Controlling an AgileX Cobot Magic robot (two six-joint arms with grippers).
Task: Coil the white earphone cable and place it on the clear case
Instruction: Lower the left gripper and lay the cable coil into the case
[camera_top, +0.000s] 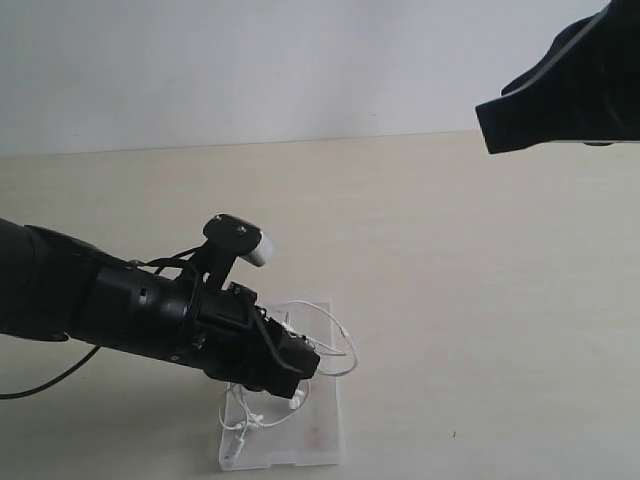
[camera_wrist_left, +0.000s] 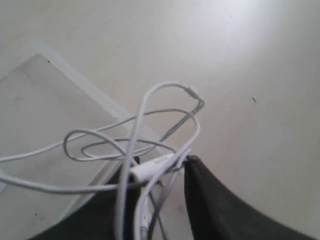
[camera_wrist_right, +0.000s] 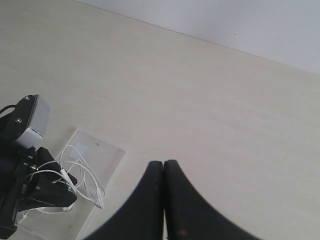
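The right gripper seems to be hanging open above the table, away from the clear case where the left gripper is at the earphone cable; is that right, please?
Not quite: the right gripper is shut, not open; the right wrist view shows its fingers pressed together. It does hang above the table, away from the clear case, where the left gripper is at the earphone cable.

No legible text, brand, number or sign in any view, small white sticker (camera_wrist_right: 75, 150) on the clear case (camera_wrist_right: 109, 154) too small to read, seemingly blank
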